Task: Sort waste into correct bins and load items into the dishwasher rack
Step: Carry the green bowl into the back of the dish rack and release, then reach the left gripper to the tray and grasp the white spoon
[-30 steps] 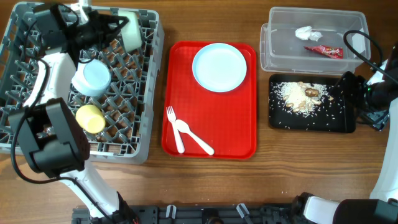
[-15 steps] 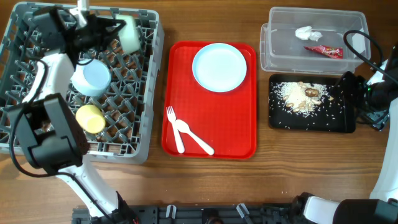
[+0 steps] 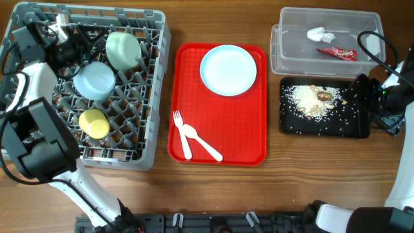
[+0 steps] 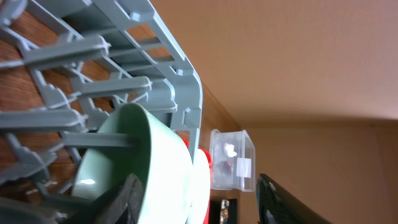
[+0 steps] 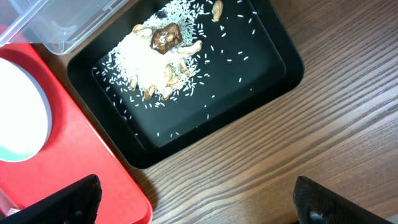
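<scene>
1. Bench [image 3: 291, 188]: brown wood-grain, carries everything. Plain tan wall behind, seen in left-wrist view only.
2. Dishwasher rack [image 3: 157, 97]: grey peg crate, bench left. Its left part is hidden by the left arm.
3. Red serving tray [image 3: 246, 129]: centre, long axis front-to-back.
4. Clear tub [image 3: 284, 58]: far right. Holds the red wrapper [image 3: 336, 53], long axis approx. left-right, and a white tissue [image 3: 320, 34].
5. Black tray [image 3: 323, 129]: just in front of tub. Rice and brown bits [image 3: 310, 98] heaped at its far side, loose grains scattered.
6. White plate [image 3: 228, 70]: flat, far end of red tray.
7. Green bowl [image 3: 123, 50]: in rack's far-right area, tipped on edge among pegs, mouth toward left tool.
8. Blue-white bowl [image 3: 95, 79] and yellow cup [image 3: 94, 123]: in rack, nearer than green bowl.
9. 2 white utensils [image 3: 194, 139]: near end of red tray, touching, both diagonal, handles to near-right. One looks tined.
10. Left tool [image 4: 199, 202]: jaws apart, gripping nothing. Green bowl's rim sits beside one finger.
11. Right tool [image 5: 196, 199]: jaws wide, empty, over bench by black tray. Arm cut off at overhead's right edge.
</scene>
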